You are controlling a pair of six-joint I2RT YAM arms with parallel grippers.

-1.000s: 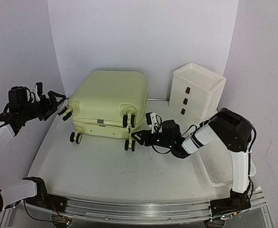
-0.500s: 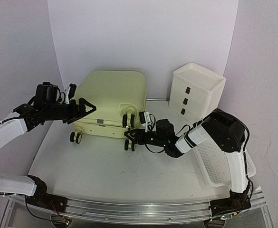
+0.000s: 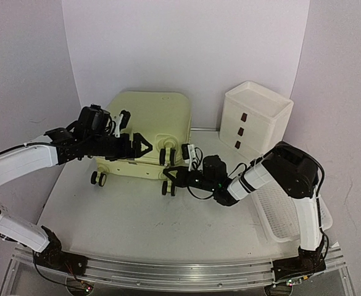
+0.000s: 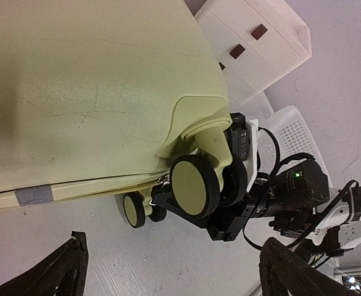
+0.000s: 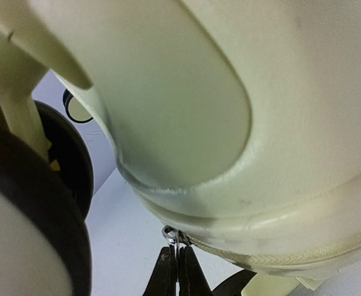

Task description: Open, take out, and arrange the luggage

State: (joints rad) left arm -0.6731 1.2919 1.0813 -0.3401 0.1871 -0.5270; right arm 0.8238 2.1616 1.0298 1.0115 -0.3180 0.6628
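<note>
Right wrist: right gripper (image 5: 176,266) pinched on zipper pull (image 5: 171,234) at the seam of the luggage (image 5: 242,111), which lies flat and closed, mid-table (image 3: 137,216). Left gripper (image 3: 142,148) spread wide, empty, by the wheels. Step: unzipping, likely just starting. Next: draw the pull along the seam without slipping.

The luggage (image 3: 146,132) lies far on the desk (image 3: 137,225); drawers (image 3: 254,120) stand right, the basket (image 3: 283,213) nearer.
</note>
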